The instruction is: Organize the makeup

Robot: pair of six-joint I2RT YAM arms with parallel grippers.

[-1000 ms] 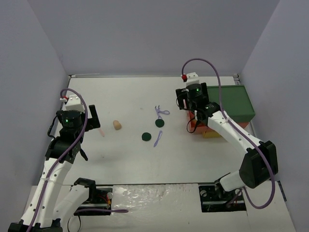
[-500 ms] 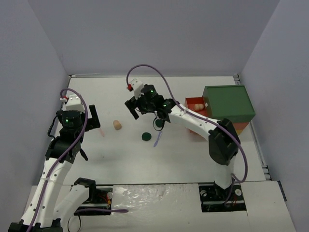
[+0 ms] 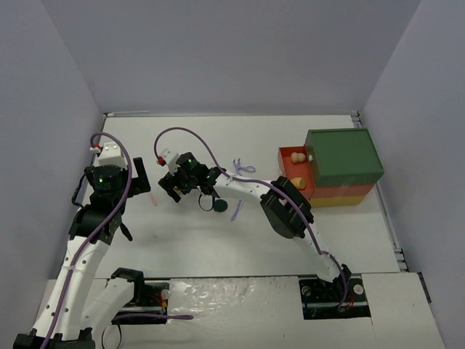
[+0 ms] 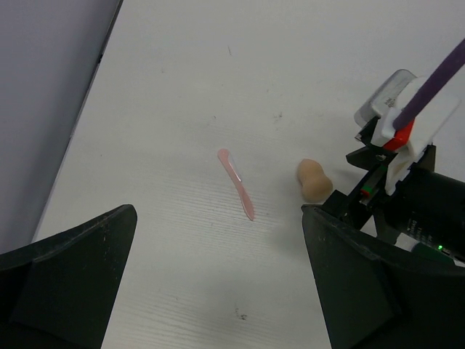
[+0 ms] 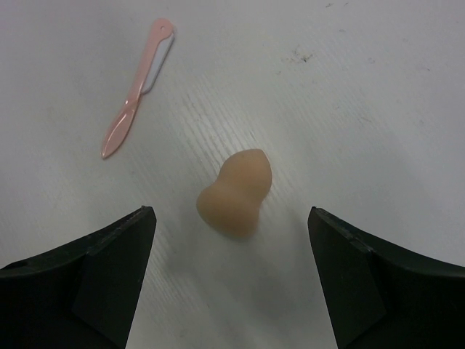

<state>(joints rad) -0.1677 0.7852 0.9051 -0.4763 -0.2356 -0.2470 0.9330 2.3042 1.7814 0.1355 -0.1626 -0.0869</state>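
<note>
A tan egg-shaped sponge [image 5: 235, 193] lies on the white table between the open fingers of my right gripper [image 5: 229, 212], which touch nothing. In the top view that gripper [image 3: 174, 187] hovers over the sponge and hides it. A pink stick [image 5: 138, 98] lies just beyond the sponge, and it shows as the pink stick [image 3: 153, 199] near my left gripper [image 3: 142, 180]. My left gripper [image 4: 218, 218] is open and empty, with the pink stick [image 4: 236, 184] and the sponge [image 4: 314, 182] ahead of it. A dark green disc [image 3: 221, 206] and lilac tools [image 3: 243, 167] lie mid-table.
The green-topped box [image 3: 343, 155] with orange and yellow layers stands at the right. Its red drawer [image 3: 288, 169] is pulled out and holds two tan sponges [image 3: 298, 157]. The right arm [image 3: 254, 189] stretches across the table's middle. Grey walls close in the table.
My right arm has swung from the box at the right across the table to the left, stopping over the sponge. The left arm has not moved.
</note>
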